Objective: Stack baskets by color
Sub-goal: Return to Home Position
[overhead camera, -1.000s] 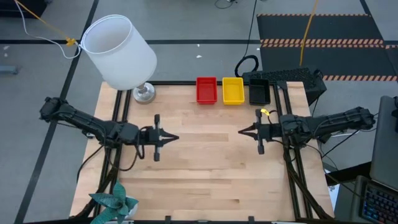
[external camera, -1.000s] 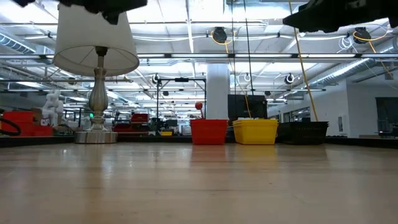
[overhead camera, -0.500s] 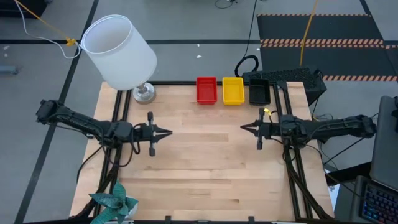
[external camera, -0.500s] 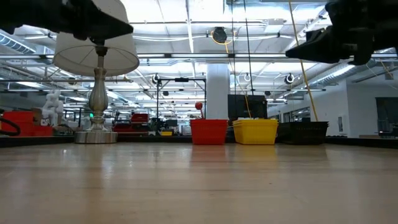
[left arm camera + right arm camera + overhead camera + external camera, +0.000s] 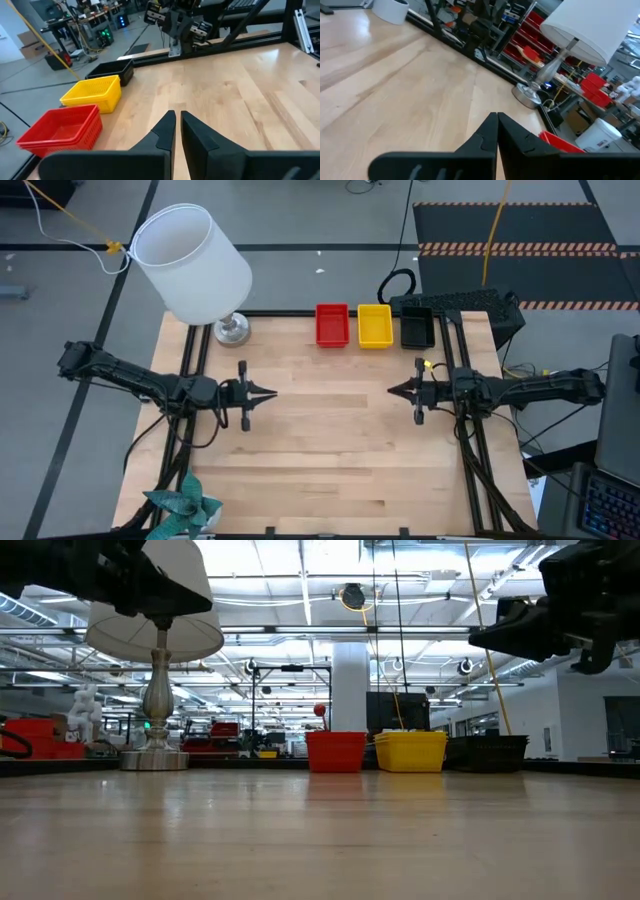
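Red [image 5: 332,325], yellow [image 5: 374,326] and black [image 5: 417,328] baskets stand side by side on their bottoms at the table's far edge; the left wrist view shows them too, red [image 5: 62,131], yellow [image 5: 95,92] and black [image 5: 111,71]. My left gripper [image 5: 270,392] hovers over the table's left middle, pointing right, shut but for a thin slit [image 5: 178,114], holding nothing. My right gripper [image 5: 393,390] hovers over the right middle, pointing left, shut and empty [image 5: 497,116]. Both hang well above the wood in the low view, the left gripper [image 5: 205,602] and the right gripper [image 5: 475,638].
A white lamp [image 5: 195,265] stands upright on its metal foot [image 5: 232,330] at the far left corner. A green spiky ornament [image 5: 185,505] sits at the near left corner. Bare wood [image 5: 330,440] lies between the grippers and toward the near edge.
Both grippers have sunk toward the table. My left gripper has drawn back toward the table's left edge, my right gripper a little toward the right edge, rolling slightly about its own line. The baskets have stayed where they were.
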Available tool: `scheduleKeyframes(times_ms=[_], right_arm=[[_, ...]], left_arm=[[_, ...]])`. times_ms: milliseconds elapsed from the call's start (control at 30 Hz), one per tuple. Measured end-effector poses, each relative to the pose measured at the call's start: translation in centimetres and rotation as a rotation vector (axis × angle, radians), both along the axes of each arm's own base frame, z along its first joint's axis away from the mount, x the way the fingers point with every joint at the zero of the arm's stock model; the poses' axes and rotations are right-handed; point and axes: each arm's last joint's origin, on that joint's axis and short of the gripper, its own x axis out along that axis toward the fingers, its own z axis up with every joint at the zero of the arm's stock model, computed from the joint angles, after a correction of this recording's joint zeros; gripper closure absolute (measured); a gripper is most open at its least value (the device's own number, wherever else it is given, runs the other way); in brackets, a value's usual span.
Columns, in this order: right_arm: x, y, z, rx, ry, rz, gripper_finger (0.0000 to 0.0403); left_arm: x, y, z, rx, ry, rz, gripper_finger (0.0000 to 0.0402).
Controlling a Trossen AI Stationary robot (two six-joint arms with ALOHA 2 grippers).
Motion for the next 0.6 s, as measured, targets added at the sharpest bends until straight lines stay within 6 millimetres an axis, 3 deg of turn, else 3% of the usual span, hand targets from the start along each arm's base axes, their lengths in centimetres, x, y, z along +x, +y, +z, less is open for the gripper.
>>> scheduleKeyframes(times_ms=[600], right_arm=[[-0.66,-0.08,0.73,0.108,-0.071,0.022,0.0403]], left_arm=[[0.0,0.0,0.01,-0.019,-0.003,0.003,0.0371]])
